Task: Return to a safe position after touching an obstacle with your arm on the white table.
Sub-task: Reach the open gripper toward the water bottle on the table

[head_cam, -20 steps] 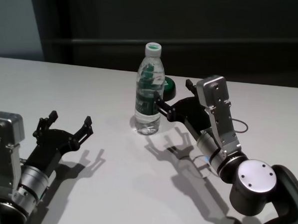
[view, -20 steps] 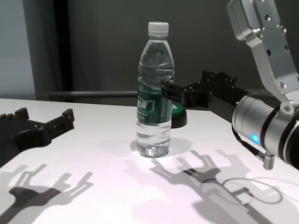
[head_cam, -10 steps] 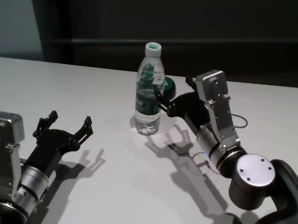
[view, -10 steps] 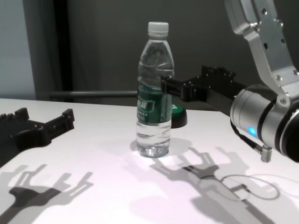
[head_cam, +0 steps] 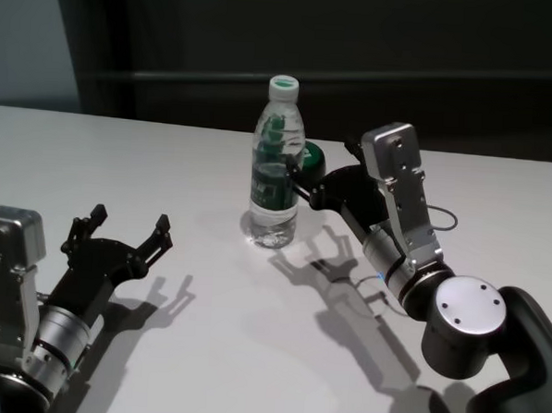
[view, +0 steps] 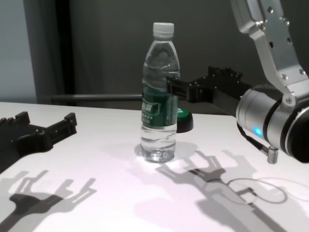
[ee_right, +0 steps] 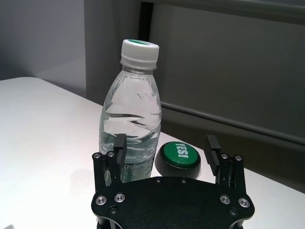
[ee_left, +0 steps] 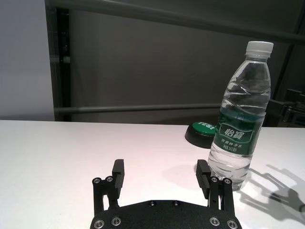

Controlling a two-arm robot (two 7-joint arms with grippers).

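Note:
The obstacle, a tall clear water bottle (head_cam: 276, 169) with a white cap and dark green label, stands upright on the white table (head_cam: 121, 161). It also shows in the chest view (view: 160, 96), the left wrist view (ee_left: 240, 124) and the right wrist view (ee_right: 131, 119). My right gripper (head_cam: 322, 167) is open and empty, hovering at label height just right of the bottle. One finger (view: 173, 88) lies against or right beside the label; I cannot tell if it touches. My left gripper (head_cam: 129, 219) is open and empty, low at the near left, apart from the bottle.
A small low black-and-green round button (head_cam: 311, 156) sits behind the bottle, between the right gripper's fingers in the right wrist view (ee_right: 180, 152). A thin cable (view: 256, 188) hangs from the right arm over the table. A dark wall runs behind the far edge.
My right gripper has risen slightly and edged farther along the bottle's side. The bottle stays upright in place. The left arm has not moved.

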